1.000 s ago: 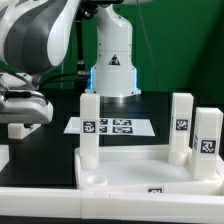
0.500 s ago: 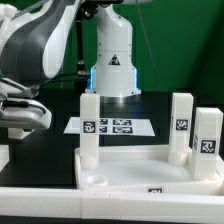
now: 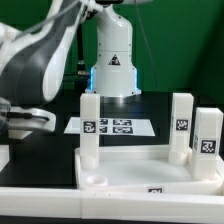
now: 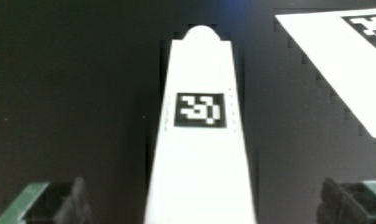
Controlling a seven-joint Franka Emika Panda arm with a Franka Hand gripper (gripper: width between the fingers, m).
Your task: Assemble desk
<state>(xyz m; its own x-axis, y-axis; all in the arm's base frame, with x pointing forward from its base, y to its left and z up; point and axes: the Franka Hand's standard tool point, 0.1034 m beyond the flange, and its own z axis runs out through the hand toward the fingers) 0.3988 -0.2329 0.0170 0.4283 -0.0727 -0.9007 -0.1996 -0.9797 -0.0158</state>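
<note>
The white desk tabletop (image 3: 140, 181) lies at the front of the exterior view. Three white tagged legs stand upright in it: one on the exterior view's left (image 3: 89, 128) and two on its right (image 3: 181, 125) (image 3: 207, 142). A fourth white leg (image 4: 203, 130) lies flat on the black table, with its tag (image 4: 203, 110) facing up. My gripper (image 4: 204, 200) is open and straddles this leg, with one dark finger (image 4: 52, 196) on each side and apart from it. In the exterior view the gripper's hand (image 3: 26, 122) hangs low at the far left.
The marker board (image 3: 112, 127) lies on the black table behind the tabletop; one of its corners shows in the wrist view (image 4: 354, 50). The white robot base (image 3: 113, 60) stands at the back. A green wall is behind.
In the exterior view the arm has moved down, but the fingers have hardly moved. The tabletop and the upright legs have not moved.
</note>
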